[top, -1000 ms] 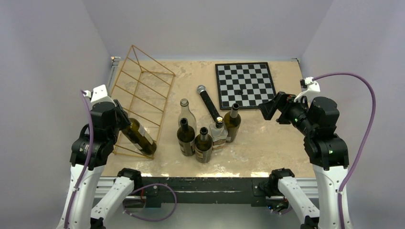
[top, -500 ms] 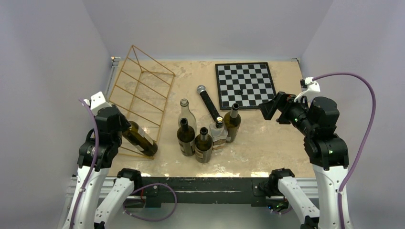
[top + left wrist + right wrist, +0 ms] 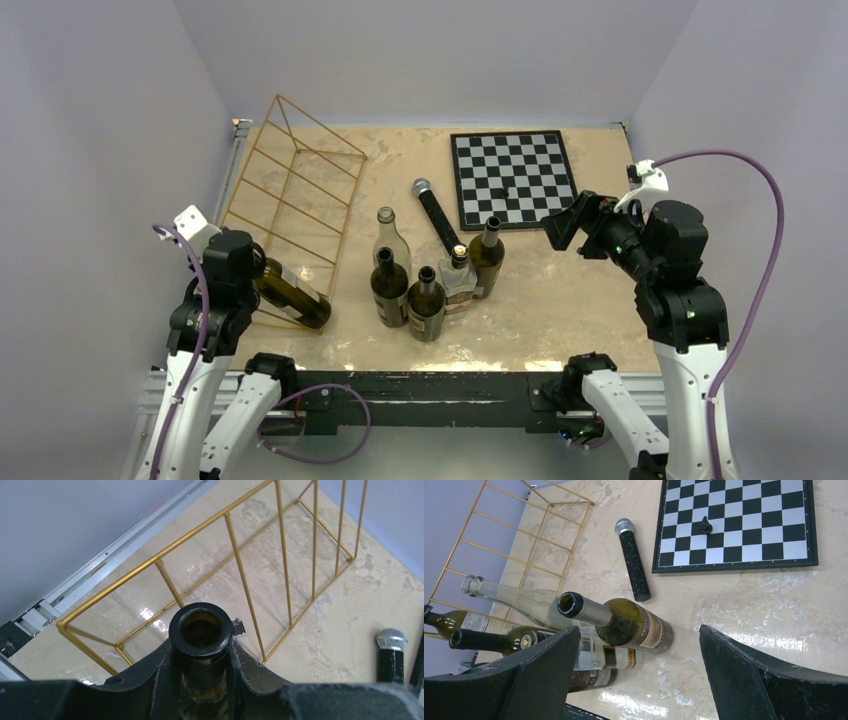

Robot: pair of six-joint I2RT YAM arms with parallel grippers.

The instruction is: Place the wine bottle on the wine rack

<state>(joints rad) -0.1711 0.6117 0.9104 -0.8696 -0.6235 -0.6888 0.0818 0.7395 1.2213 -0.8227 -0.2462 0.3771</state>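
The gold wire wine rack [image 3: 322, 126] stands at the left of the table. A dark green wine bottle [image 3: 294, 294] lies tilted across the rack's near end, base toward the table's middle. My left gripper [image 3: 256, 270] is shut on its neck. In the left wrist view the bottle's open mouth [image 3: 200, 631] sticks out between my fingers [image 3: 250, 667], with the rack's bars [image 3: 241, 575] beyond. My right gripper [image 3: 563, 226] is open and empty, held above the table right of the standing bottles; the rack [image 3: 504, 554] shows far left in its view.
Several bottles [image 3: 430, 285] stand clustered in the middle of the table. A black microphone [image 3: 437, 215] lies behind them. A chessboard [image 3: 513, 178] with one piece lies at the back right. Walls close in on both sides.
My left arm has drawn back toward the near left edge with the bottle neck in its grip, and the bottle lies a little lower on the rack. The right arm has not moved.
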